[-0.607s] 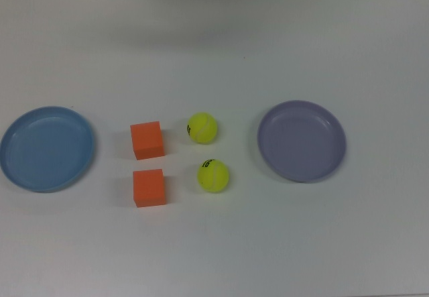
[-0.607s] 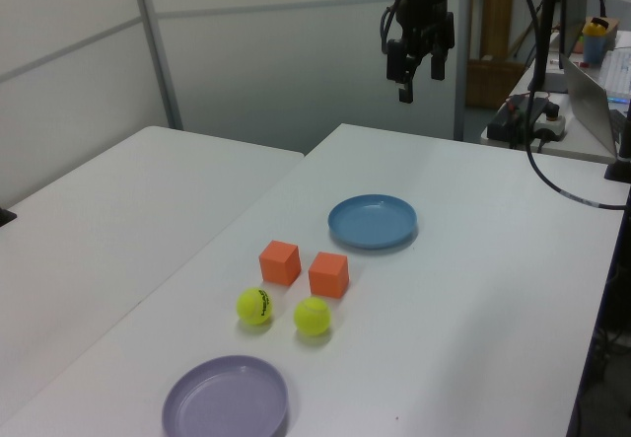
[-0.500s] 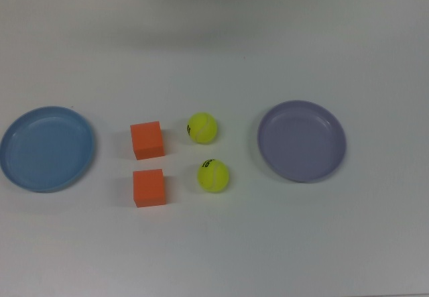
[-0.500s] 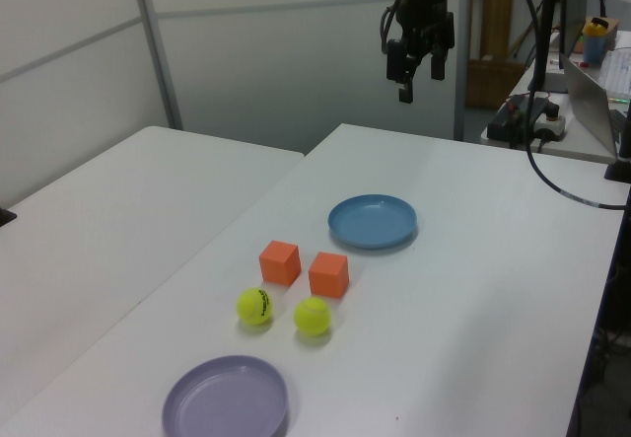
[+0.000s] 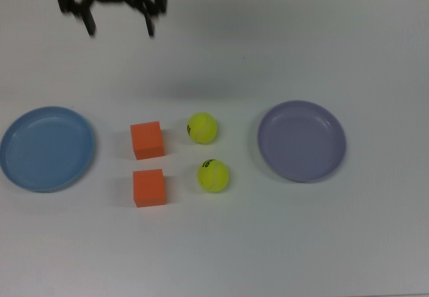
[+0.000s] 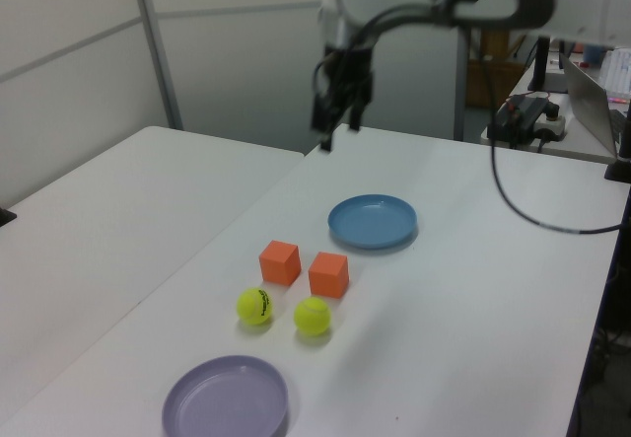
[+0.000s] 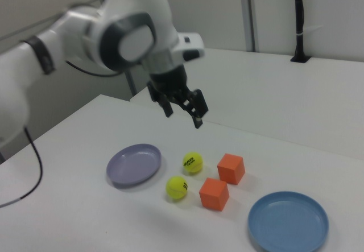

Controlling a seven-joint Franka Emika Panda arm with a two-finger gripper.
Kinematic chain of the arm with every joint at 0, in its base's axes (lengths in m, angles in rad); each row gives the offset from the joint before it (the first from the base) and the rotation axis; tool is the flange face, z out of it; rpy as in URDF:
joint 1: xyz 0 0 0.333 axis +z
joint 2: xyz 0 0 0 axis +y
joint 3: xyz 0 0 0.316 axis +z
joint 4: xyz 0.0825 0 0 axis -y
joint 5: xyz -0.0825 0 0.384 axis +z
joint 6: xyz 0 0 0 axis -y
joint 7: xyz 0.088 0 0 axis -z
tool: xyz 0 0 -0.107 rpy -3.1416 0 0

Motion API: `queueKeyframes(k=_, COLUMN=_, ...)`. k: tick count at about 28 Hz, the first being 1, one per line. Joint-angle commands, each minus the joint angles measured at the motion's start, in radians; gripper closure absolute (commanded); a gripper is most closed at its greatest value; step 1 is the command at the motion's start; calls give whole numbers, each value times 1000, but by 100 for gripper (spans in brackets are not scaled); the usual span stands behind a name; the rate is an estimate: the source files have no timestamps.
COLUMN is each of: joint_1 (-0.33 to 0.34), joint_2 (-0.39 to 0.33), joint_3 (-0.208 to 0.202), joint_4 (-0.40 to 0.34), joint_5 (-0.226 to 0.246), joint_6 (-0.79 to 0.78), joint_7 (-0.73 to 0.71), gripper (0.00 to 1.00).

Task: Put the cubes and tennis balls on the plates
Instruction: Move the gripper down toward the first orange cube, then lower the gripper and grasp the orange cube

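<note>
Two orange cubes [image 5: 147,139] [image 5: 149,187] sit side by side on the white table. Right of them in the top view lie two yellow-green tennis balls [image 5: 202,127] [image 5: 213,175]. A light blue plate [image 5: 47,148] lies at the top view's left and a lavender plate [image 5: 301,140] at its right, both with nothing on them. My gripper [image 5: 120,27] hangs open and holds nothing, high above the table's far part, up and left of the cubes in the top view. The left view shows the gripper [image 6: 338,133] beyond the blue plate [image 6: 373,221]. In the right view the gripper [image 7: 183,117] hovers above the balls [image 7: 193,162] [image 7: 177,187].
A second white table [image 6: 118,210] adjoins on the left view's left. A laptop and cables [image 6: 592,82] stand on a desk at the left view's right edge. A black post [image 7: 298,19] rises on the far table in the right view.
The arm has swung across and lower, from the left view's upper middle toward its left, and the gripper now shows in the top view. The cubes, balls and plates have not moved.
</note>
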Motion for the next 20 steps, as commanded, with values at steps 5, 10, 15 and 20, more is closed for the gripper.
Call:
queueKeyframes(k=5, joint_1=87, joint_2=172, joint_3=9, joint_4=-3, joint_5=-124, joint_6=218, joint_7=97, gripper=0)
queueKeyframes(k=10, joint_1=95, joint_2=256, joint_3=9, joint_4=-5, joint_5=-158, joint_6=324, joint_7=97, gripper=0)
queueKeyframes(k=15, joint_1=109, joint_2=335, joint_3=9, joint_4=-5, joint_5=-223, joint_6=433, joint_7=100, gripper=0)
queueKeyframes(k=20, joint_1=109, joint_2=402, joint_3=6, joint_4=-5, joint_5=-278, joint_6=473, joint_7=101, gripper=0)
